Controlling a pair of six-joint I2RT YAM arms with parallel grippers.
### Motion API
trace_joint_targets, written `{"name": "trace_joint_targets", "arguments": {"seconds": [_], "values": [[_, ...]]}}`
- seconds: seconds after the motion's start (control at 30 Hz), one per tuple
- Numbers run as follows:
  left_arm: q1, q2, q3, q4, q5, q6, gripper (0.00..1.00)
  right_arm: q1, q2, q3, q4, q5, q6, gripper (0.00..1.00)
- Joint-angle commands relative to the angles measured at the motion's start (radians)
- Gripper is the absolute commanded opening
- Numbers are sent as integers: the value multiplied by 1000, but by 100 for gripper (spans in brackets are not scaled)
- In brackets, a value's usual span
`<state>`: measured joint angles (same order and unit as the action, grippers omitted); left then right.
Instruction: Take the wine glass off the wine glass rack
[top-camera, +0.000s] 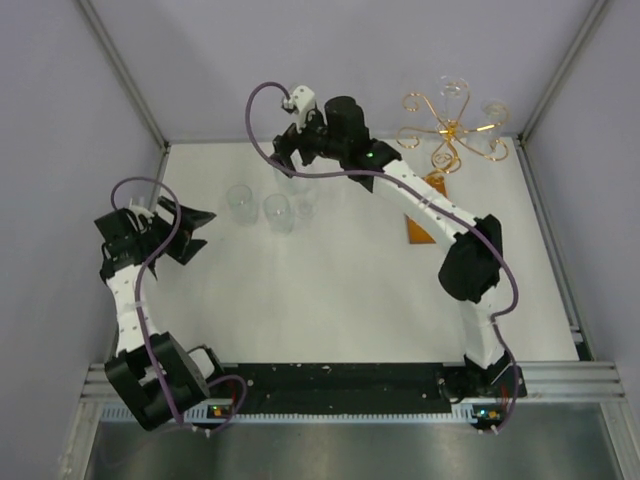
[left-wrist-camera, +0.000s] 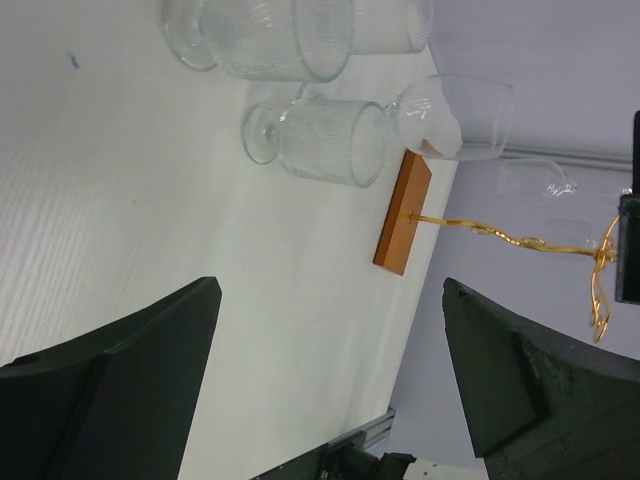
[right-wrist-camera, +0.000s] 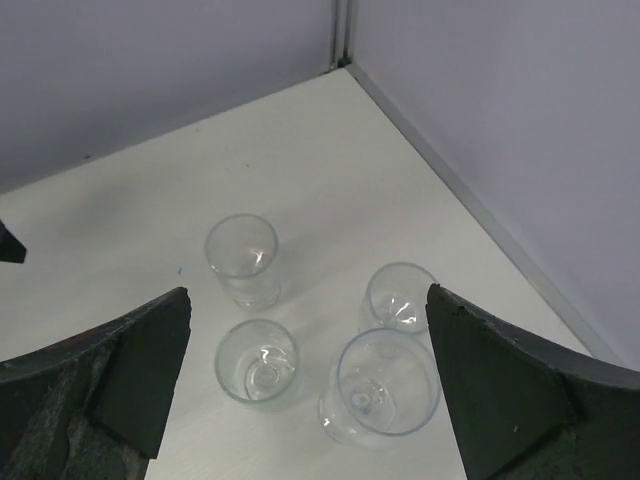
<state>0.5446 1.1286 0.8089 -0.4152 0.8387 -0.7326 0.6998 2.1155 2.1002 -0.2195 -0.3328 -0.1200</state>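
The wine glass rack (top-camera: 452, 130) is a gold wire stand at the back right on an orange-brown wooden base (top-camera: 421, 222), partly hidden by my right arm. Two clear wine glasses (top-camera: 453, 90) (top-camera: 495, 112) hang from its scroll arms. In the left wrist view the base (left-wrist-camera: 402, 212), the gold stem (left-wrist-camera: 520, 240) and one hanging glass (left-wrist-camera: 545, 180) show. My right gripper (top-camera: 295, 150) (right-wrist-camera: 310, 390) is open and empty, high above several glasses standing on the table, well left of the rack. My left gripper (top-camera: 188, 232) (left-wrist-camera: 330, 370) is open and empty at the left.
Several clear glasses stand upright in a cluster at the back middle (top-camera: 278, 212); in the right wrist view a large smooth one (right-wrist-camera: 385, 388) is nearest, with ribbed ones (right-wrist-camera: 242, 258) (right-wrist-camera: 258, 360) beside it. Grey walls close the table at back and sides.
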Motion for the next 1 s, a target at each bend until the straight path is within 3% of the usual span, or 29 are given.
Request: {"name": "trace_joint_targets", "arguments": {"seconds": [0.0, 0.17, 0.27, 0.43, 0.53, 0.73, 0.83, 0.97], "values": [[-83, -50, 111, -3, -19, 97, 97, 29, -176, -38, 72, -15, -40, 99], [-299, -102, 257, -14, -78, 274, 97, 7, -380, -77, 3, -29, -43, 99], [-469, -128, 312, -14, -96, 439, 96, -69, -541, -149, -30, -52, -24, 98], [-693, -165, 306, 15, -89, 680, 97, -345, -745, -256, -107, -84, 85, 97], [-829, -145, 289, 24, -90, 809, 96, -599, -834, -339, -112, -120, 144, 96], [-1021, -14, 358, -39, -102, 950, 93, -1044, -868, -456, -51, -303, 293, 95], [-1083, 40, 410, -68, -118, 1024, 93, -1160, -865, -546, 3, -360, 298, 96], [-1129, 112, 467, -76, -148, 1111, 93, -1215, -855, -644, 26, -428, 225, 97]]}}
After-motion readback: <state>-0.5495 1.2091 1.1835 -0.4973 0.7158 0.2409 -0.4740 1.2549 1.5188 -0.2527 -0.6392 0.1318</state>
